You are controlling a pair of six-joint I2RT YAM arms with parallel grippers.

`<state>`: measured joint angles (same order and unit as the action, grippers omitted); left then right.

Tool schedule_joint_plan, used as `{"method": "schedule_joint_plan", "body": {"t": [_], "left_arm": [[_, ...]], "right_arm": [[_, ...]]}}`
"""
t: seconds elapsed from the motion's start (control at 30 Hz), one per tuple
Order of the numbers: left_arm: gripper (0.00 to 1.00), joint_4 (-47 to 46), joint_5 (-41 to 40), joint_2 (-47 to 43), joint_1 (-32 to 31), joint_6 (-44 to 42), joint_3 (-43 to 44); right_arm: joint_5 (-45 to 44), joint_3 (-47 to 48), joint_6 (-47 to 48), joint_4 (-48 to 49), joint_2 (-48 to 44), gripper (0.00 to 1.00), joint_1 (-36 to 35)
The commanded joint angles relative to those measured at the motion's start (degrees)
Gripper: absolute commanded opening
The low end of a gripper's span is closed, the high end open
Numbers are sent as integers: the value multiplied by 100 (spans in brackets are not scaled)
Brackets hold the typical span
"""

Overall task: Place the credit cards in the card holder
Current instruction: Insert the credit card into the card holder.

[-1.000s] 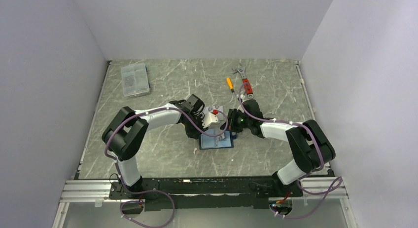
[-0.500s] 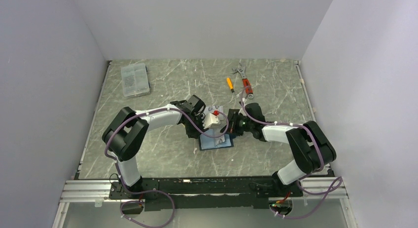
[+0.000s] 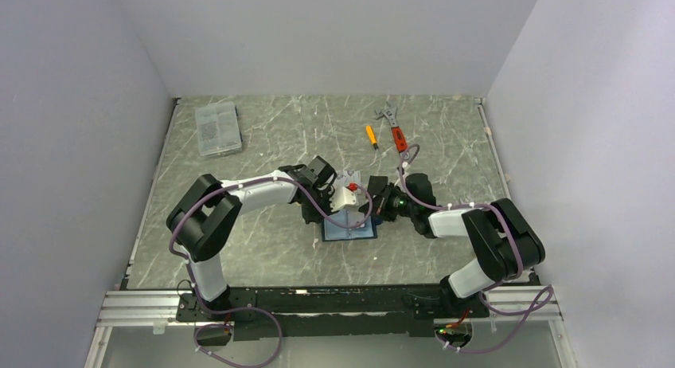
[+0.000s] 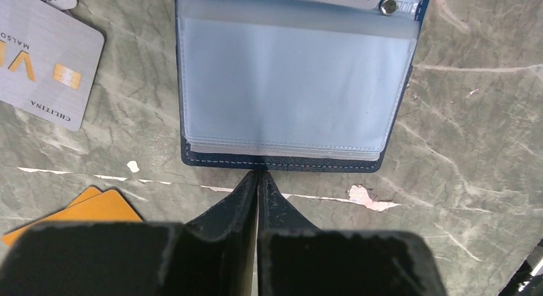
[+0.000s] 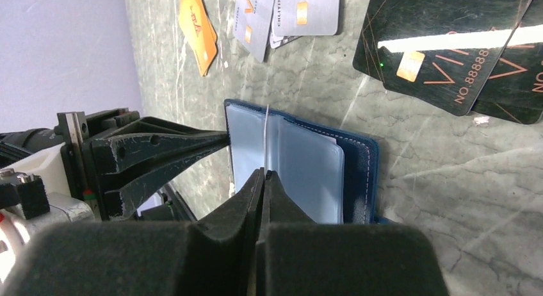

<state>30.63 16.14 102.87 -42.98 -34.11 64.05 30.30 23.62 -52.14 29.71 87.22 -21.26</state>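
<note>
The card holder (image 4: 288,91) lies open on the table, navy rim and clear plastic sleeves up; it also shows in the top view (image 3: 350,231) and the right wrist view (image 5: 358,174). My left gripper (image 4: 258,175) is shut, its tips against the holder's left edge. My right gripper (image 5: 264,172) is shut on one clear sleeve (image 5: 266,132), which stands upright edge-on. Loose credit cards lie around: silver (image 4: 45,65) and orange (image 4: 83,209) in the left wrist view; black (image 5: 448,52), silver (image 5: 288,14) and orange (image 5: 198,27) in the right wrist view.
A clear grey compartment box (image 3: 217,128) stands at the back left. A red-handled wrench (image 3: 396,131) and an orange screwdriver (image 3: 371,135) lie at the back right. Both arms meet over the holder at the table's middle.
The right arm's wrist has shifted a little right and nearer while its gripper stays at the holder. The left gripper has stayed in place. The holder has not moved.
</note>
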Motion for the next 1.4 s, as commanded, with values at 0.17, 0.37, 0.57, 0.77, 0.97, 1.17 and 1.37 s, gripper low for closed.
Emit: {"method": "schedule_joint_plan", "body": {"t": [0.17, 0.37, 0.57, 0.77, 0.97, 1.17, 1.37], "left_arm": [[7, 213, -39, 123, -320, -70, 53], [0, 195, 22, 117, -388, -52, 42], [0, 332, -5, 180, -453, -44, 112], [0, 393, -24, 236, -544, -23, 148], [0, 396, -23, 199, -564, 17, 98], [0, 429, 49, 219, -568, 94, 83], [0, 432, 98, 201, -584, 147, 24]], "right_arm": [[94, -180, -346, 1282, 305, 0, 34], [150, -214, -303, 1336, 469, 0, 34], [259, -215, -194, 1326, 714, 0, 38], [352, -250, -61, 1363, 938, 0, 34], [156, -402, 285, 931, 596, 0, 41], [156, -463, 460, 713, 496, 0, 36], [36, -657, 550, 565, 349, 0, 40]]}}
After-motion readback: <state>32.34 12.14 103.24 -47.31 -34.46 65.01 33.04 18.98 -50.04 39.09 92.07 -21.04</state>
